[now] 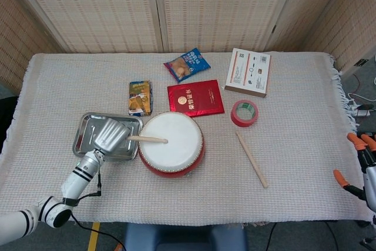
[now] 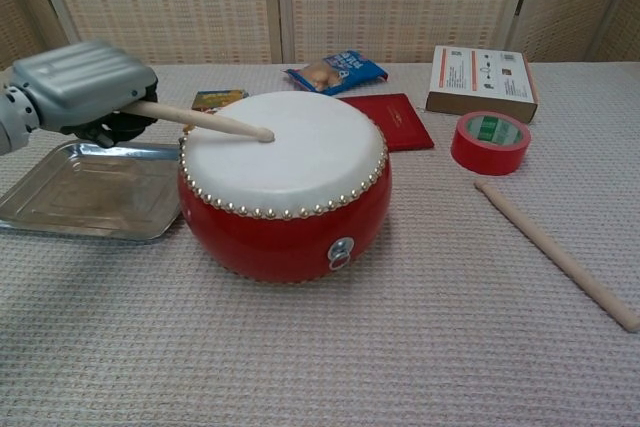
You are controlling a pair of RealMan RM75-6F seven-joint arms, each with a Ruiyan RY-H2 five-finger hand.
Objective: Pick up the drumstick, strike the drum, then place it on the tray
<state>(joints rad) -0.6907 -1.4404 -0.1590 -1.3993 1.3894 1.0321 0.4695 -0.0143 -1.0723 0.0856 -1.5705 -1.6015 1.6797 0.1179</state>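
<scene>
The left hand [image 1: 110, 135] hung over the middle of the tray [image 1: 88, 126], its silver back turned up and its forearm running down toward the table's near left edge. Its fingers were curled round the butt of the drumstick [image 1: 148, 139], which reached out to the right, tipped slightly downward, with its rounded tip resting on the white skin of the drum [image 1: 171, 143] left of centre. The chest view showed the dark fingers [image 2: 110, 127] wrapped under the stick and the tip meeting the drumhead, which the head view only suggested. The head view alone took in the right hand [image 1: 362, 160], low at the table's far right edge with its orange-tipped fingers spread and nothing in them. A second stick [image 1: 251, 159] lay loose on the cloth right of the drum, just below the red tape roll [image 1: 244, 113].
</scene>
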